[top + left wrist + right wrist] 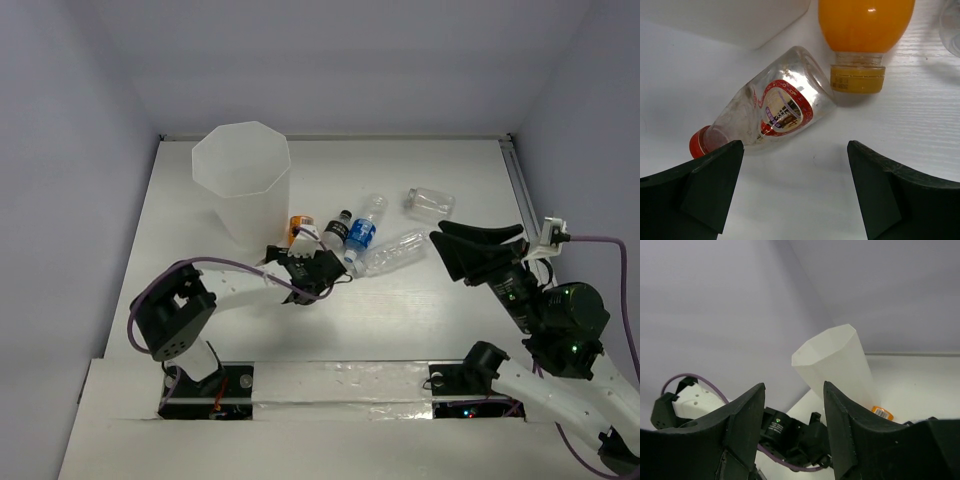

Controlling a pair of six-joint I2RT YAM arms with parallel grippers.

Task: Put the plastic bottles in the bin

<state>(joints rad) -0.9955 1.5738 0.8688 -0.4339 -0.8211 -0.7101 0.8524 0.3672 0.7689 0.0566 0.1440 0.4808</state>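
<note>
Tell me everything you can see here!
bin: one, see-through white, back left
orange bottle: one, orange, lying by the bin
red-capped bottle: one, clear, lying beside the orange bottle
black-capped bottle: one, black cap, middle
blue-labelled bottle: one, clear, middle
long bottle: one, clear, right of middle
squat bottle: one, clear, back right
table: one, white
left gripper: one, black, open, at the red-capped bottle
right gripper: one, black, open, right side
</note>
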